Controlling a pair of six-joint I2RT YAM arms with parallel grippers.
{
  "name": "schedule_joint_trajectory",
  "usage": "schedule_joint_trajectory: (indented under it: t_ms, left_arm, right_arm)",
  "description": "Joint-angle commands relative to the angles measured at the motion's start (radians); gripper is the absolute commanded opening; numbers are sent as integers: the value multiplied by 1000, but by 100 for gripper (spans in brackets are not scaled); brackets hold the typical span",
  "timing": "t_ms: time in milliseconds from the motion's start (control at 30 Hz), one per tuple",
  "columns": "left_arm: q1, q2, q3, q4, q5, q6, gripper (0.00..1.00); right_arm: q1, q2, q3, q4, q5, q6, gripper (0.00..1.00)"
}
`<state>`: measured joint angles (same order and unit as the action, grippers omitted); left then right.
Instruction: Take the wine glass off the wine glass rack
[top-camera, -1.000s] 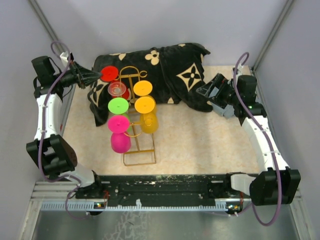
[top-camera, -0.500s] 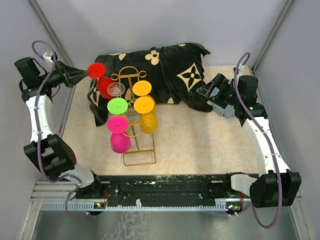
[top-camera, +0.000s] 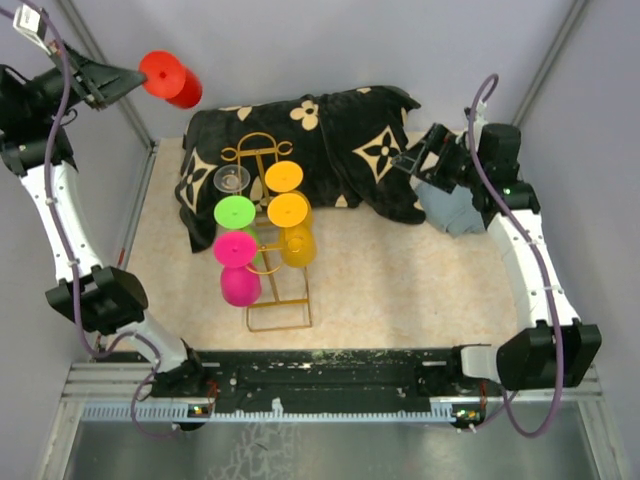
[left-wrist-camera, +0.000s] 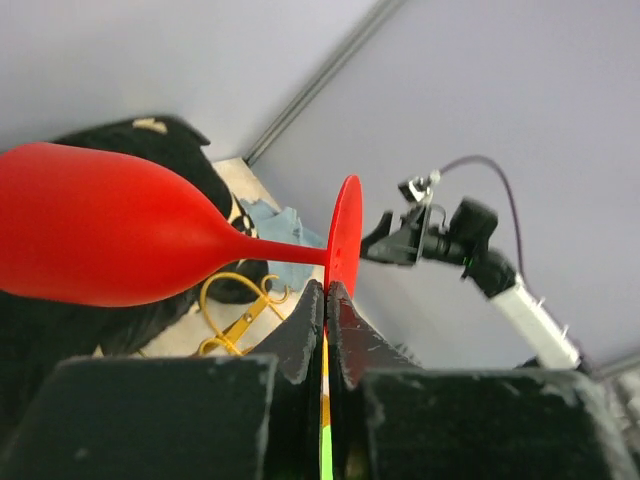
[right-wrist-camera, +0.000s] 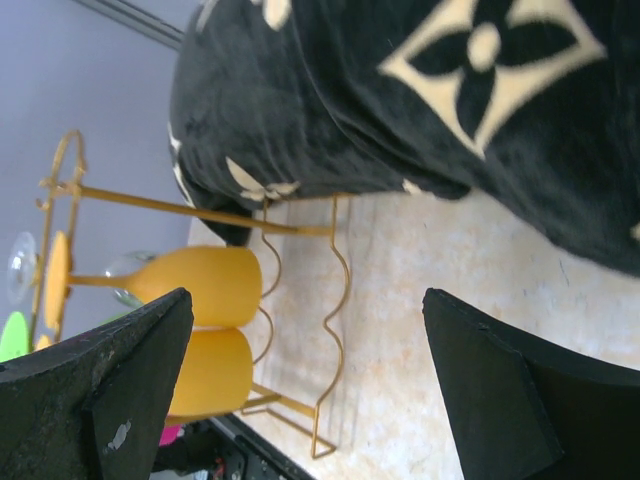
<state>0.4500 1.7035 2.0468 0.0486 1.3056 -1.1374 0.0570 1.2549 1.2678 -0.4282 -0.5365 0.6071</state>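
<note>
My left gripper (top-camera: 128, 76) is shut on the round foot of a red wine glass (top-camera: 170, 80) and holds it high at the far left, clear of the gold wire rack (top-camera: 268, 240). In the left wrist view the red glass (left-wrist-camera: 110, 240) lies sideways above my closed fingers (left-wrist-camera: 305, 335). The rack stands on the table and carries a clear glass (top-camera: 232, 180), a green glass (top-camera: 237, 212), a pink glass (top-camera: 238, 270) and two yellow glasses (top-camera: 291, 225). My right gripper (top-camera: 425, 165) is open and empty over the black floral cloth (top-camera: 320, 150); the right wrist view shows the rack (right-wrist-camera: 300, 300) and yellow glasses (right-wrist-camera: 200, 290).
The black floral cloth covers the back of the table behind the rack. Grey walls and metal corner posts close in the left, back and right sides. The arm bases and a black rail sit along the near edge.
My left gripper has lifted the red wine glass off the rack's back left rail and carried it up and to the left. The right gripper has shifted slightly towards the back.
</note>
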Motion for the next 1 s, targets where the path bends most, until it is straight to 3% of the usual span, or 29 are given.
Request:
schedule_joint_trajectory:
  t_ms: [0, 200, 300, 333, 567, 800, 967]
  left_arm:
    - [-85, -33, 82, 305, 5, -12, 0]
    - [-237, -68, 50, 634, 114, 113, 0]
    - [-303, -99, 39, 525, 132, 327, 0]
    - [-323, -113, 10, 554, 153, 364, 0]
    - [-480, -191, -198, 868, 237, 313, 0]
    - [-529, -225, -261, 724, 273, 629, 0]
    - [-556, -195, -247, 731, 274, 665, 0]
  right_arm:
    - [6, 84, 209, 6, -55, -77, 98]
    - [6, 182, 374, -28, -95, -105, 97]
    - [6, 207, 421, -53, -137, -136, 97]
    - [6, 216, 432, -63, -155, -150, 97]
    - [4, 283, 547, -120, -283, -216, 96]
    - [-11, 376, 778, -137, -374, -202, 97]
    - [-21, 471, 924, -106, -466, -151, 97]
